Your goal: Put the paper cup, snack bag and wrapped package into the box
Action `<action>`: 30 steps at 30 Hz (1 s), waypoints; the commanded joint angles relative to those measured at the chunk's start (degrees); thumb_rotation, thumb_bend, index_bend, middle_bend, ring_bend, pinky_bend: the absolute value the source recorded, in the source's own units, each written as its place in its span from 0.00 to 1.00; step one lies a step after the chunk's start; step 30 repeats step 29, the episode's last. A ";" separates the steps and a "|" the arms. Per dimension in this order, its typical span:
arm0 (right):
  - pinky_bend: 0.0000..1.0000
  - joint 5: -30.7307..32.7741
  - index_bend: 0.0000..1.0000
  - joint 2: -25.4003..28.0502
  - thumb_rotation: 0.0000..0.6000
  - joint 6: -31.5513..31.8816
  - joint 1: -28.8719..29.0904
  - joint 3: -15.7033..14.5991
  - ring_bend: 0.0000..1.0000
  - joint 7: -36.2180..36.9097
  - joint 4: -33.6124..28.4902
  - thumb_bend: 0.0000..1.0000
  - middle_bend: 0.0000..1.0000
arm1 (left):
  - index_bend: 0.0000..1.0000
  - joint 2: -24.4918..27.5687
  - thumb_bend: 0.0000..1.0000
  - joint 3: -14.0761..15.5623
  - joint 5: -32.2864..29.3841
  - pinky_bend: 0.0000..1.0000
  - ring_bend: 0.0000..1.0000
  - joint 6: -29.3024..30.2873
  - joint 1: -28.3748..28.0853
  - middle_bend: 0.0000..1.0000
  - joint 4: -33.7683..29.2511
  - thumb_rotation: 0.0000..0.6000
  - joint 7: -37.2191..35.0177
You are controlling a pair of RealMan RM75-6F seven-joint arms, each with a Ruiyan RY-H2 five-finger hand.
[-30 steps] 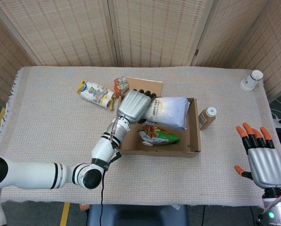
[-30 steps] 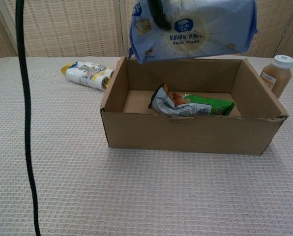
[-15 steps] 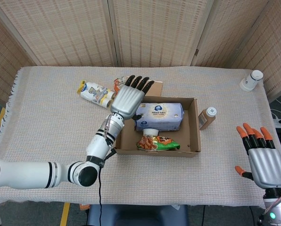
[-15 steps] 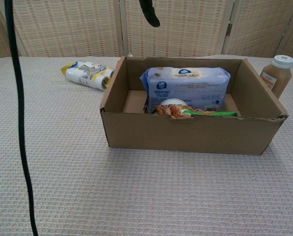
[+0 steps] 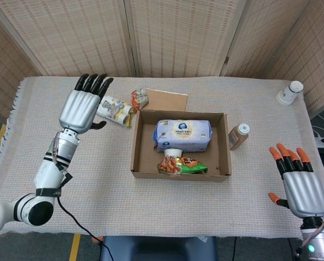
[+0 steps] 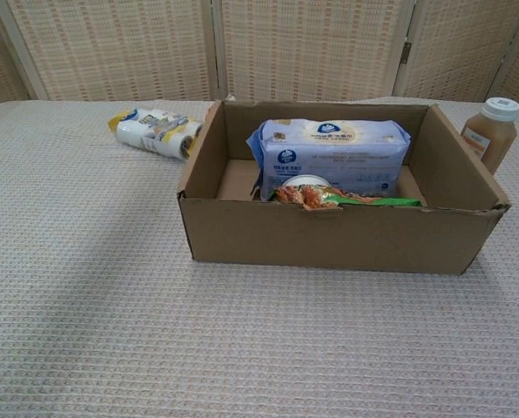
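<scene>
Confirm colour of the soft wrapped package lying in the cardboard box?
Pale blue-lavender wrapped package with a white label and dark blue print; clearest in chest view.

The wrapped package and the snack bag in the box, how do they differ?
The wrapped package is pale blue and bulky, while the snack bag is green and orange and flatter. The package lies toward the box's far side; the snack bag lies by the near wall. In the chest view the package rises above the snack bag. Both are inside the box, and no robot hand touches either.

Left hand (image 5: 81,109) now away from box (image 5: 137,142), package (image 5: 182,134) inside.
</scene>
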 commanded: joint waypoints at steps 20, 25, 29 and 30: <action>0.00 -3.04 0.07 -0.13 1.00 -0.78 -0.35 -1.09 0.00 0.26 0.00 0.08 0.00 | 0.00 6.69 0.16 24.65 48.01 0.10 0.00 18.35 43.23 0.00 6.65 1.00 -21.22; 0.00 -2.19 0.07 -0.42 1.00 -1.10 -0.13 -0.94 0.00 -0.36 0.00 0.08 0.00 | 0.00 5.36 0.16 23.74 47.36 0.10 0.00 18.14 45.53 0.00 7.40 1.00 -22.93; 0.00 -1.76 0.07 -0.13 1.00 -2.04 0.10 -1.15 0.00 0.27 0.00 0.08 0.00 | 0.00 4.71 0.16 22.51 46.57 0.10 0.00 16.83 45.92 0.00 8.02 1.00 -21.93; 0.00 -1.76 0.07 -0.13 1.00 -2.04 0.10 -1.15 0.00 0.27 0.00 0.08 0.00 | 0.00 4.71 0.16 22.51 46.57 0.10 0.00 16.83 45.92 0.00 8.02 1.00 -21.93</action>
